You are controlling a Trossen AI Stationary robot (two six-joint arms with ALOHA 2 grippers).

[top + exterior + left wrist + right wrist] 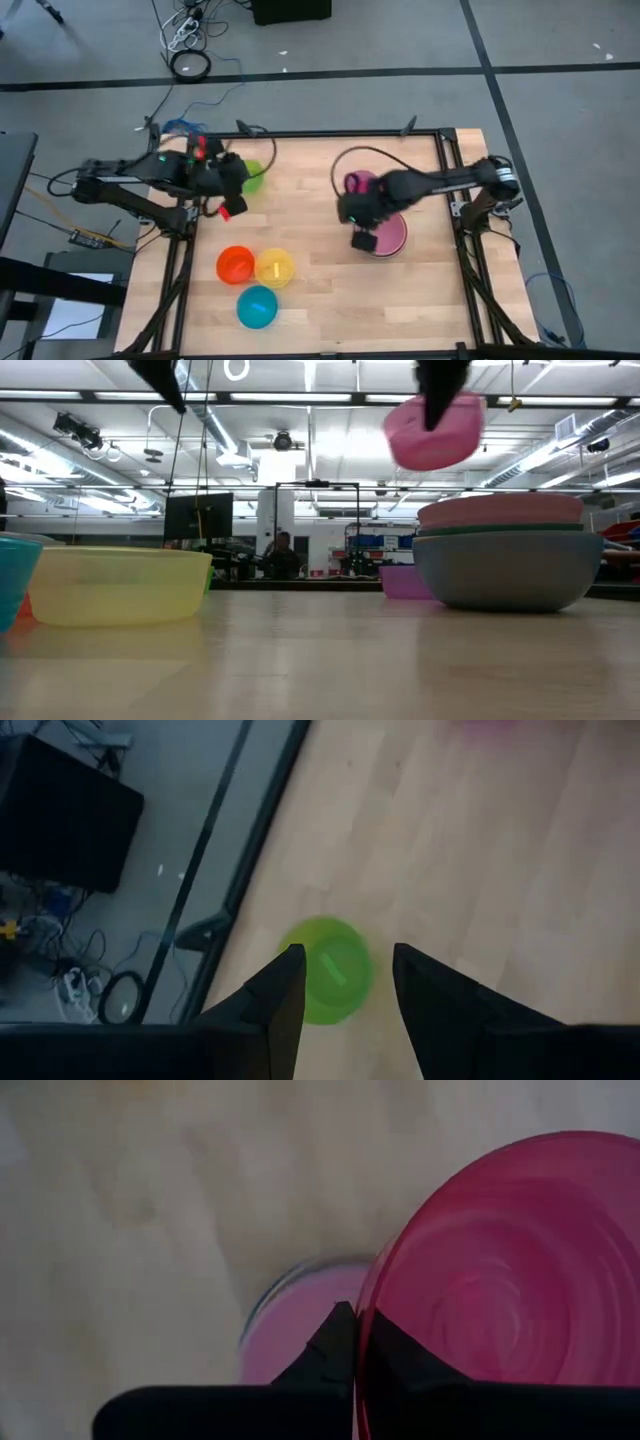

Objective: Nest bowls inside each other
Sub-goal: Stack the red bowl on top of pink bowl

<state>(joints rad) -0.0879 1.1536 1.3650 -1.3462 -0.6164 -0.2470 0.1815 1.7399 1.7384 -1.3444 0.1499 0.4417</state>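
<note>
1. The right tool [355, 1342] is pinched narrow on the rim of a magenta bowl [500, 1280], one finger inside the rim and one outside.
2. In the low view this magenta bowl [433, 432] hangs tilted in the air, clear of the worktop [320, 660], and sits above and a little to the side of the nested stack.
3. The nested stack [505, 560] rests on the worktop: a grey-blue bowl outermost, a green rim inside it and a pink rim on top.
4. From above, the right tool [362, 225] is over the right half of the worktop, at the edge of the stack [392, 240].
5. A small purple bowl [405, 582] stands on the worktop just beside the stack, on its far side.
6. The left tool [345, 1000] stands part open and empty, its fingers [280, 995] either side of a green bowl [328, 970] that lies on the worktop below them, not touched.
7. In the high view the left tool [230, 190] is near the worktop's left rear corner, with the green bowl [254, 175] just beside it.
8. An orange bowl [235, 265], a yellow bowl [275, 267] and a cyan bowl [257, 306] sit close together at the front left, well apart from both tools.
</note>
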